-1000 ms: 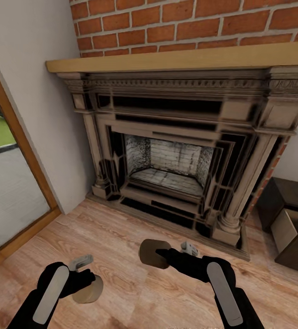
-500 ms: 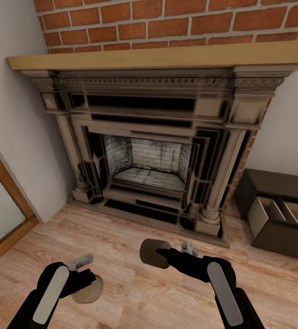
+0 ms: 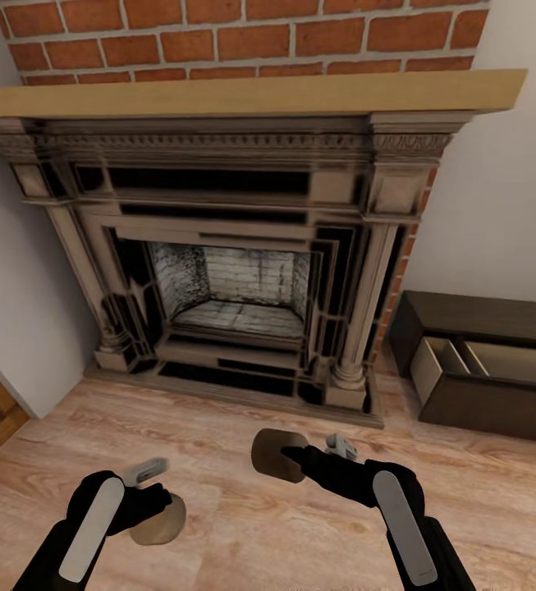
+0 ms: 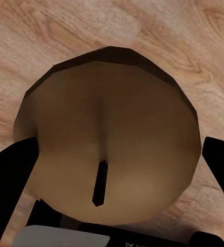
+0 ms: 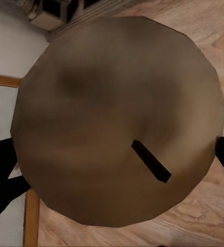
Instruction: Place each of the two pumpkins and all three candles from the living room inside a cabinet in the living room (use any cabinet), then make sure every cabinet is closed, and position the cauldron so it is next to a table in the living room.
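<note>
Head view: both arms were held low over the wood plank floor (image 3: pixel 243 525) in front of the brick fireplace (image 3: pixel 226 279). The left gripper (image 3: pixel 154 502) was clamped on a candle (image 3: pixel 159 521); the right gripper (image 3: pixel 288 456) was clamped on a second candle (image 3: pixel 269 454), held higher and further forward. The cabinet (image 3: pixel 481 369) sat at the right edge of the frame against the wall, beside the fireplace's right column, with one drawer (image 3: pixel 448 361) pulled out and its pale inside showing nothing in it.

Left wrist view: the candle (image 4: pixel 109 154) sat between the two dark fingers (image 4: pixel 12 175), wick (image 4: pixel 99 182) facing the camera, plank floor behind it. Grip looked centred.

Right wrist view: the other candle (image 5: pixel 117 118) was pinched at both sides by the fingers (image 5: pixel 1 180), wick (image 5: pixel 150 160) visible. A corner of the fireplace base and a door frame showed behind it.

Judgement: this was the carry leg towards the cabinet. To do it well, the base should turn right until the open drawer is square ahead, stop near its front edge, keep both grips tight and level, then lower one candle at a time well inside the drawer before releasing.
</note>
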### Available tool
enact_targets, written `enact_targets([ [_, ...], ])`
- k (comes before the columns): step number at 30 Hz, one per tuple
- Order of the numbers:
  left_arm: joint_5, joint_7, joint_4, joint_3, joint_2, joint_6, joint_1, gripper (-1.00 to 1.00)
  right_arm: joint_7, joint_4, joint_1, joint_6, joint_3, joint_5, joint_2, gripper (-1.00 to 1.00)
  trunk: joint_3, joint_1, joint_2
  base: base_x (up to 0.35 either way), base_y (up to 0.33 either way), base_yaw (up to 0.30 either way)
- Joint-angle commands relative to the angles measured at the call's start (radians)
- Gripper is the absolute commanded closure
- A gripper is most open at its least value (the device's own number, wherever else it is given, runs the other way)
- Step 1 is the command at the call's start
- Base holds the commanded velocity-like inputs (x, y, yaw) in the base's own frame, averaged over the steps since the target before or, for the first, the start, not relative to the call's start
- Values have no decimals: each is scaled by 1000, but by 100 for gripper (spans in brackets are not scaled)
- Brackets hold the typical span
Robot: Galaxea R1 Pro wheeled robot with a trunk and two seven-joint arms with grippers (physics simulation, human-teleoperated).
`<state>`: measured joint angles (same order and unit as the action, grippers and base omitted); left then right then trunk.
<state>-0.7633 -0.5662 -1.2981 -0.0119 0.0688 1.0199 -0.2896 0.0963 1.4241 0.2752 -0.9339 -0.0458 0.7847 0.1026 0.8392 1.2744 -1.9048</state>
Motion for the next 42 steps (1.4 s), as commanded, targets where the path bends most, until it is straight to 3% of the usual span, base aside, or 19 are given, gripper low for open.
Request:
enact_targets([
  [1, -11, -9, -1, 0, 0, 2, 0, 100, 10, 1, 1, -2, 0, 19, 1, 100, 2, 0, 0, 0, 0, -244],
  [42, -11, -9, -1, 0, 0, 2, 0, 100, 8, 1, 1, 1, 0, 18, 0, 100, 40, 0, 0, 1, -1, -244],
])
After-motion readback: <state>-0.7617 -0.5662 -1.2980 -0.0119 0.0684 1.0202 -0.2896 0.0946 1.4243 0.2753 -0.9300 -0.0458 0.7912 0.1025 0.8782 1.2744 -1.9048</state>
